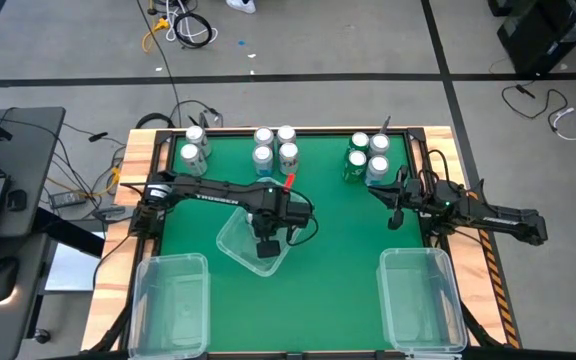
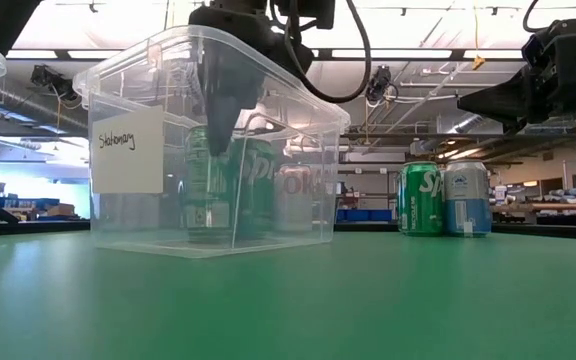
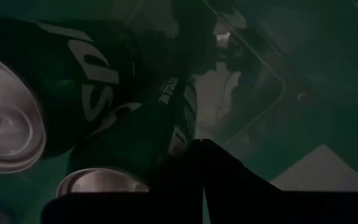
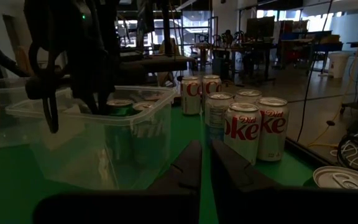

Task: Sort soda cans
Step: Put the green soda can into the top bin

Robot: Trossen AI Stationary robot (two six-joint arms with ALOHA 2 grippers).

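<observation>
A clear bin (image 1: 236, 238) stands mid-table, and green cans (image 2: 208, 190) stand upright on its floor. My left gripper (image 1: 268, 247) reaches down into this bin, its shut fingers (image 2: 220, 140) beside the top of one green can (image 3: 73, 93). My right gripper (image 1: 395, 217) hovers shut over the right part of the table, holding nothing; in its wrist view the right gripper (image 4: 205, 168) faces cans outside the bin (image 4: 92, 134). Other cans stand in three groups along the far edge: left (image 1: 193, 150), centre (image 1: 274, 148), and right (image 1: 368, 158). My left gripper's fingers (image 3: 229, 186) stand close beside the green cans inside the bin, coming from above and pointing down. I cannot tell whether they touch a can. No can sits between the fingers.
Two more clear bins stand at the near edge, one at the left (image 1: 173, 300) and one at the right (image 1: 423, 298). White cola cans (image 4: 247, 127) stand near the far edge. Open green table (image 1: 338, 250) lies between the bins.
</observation>
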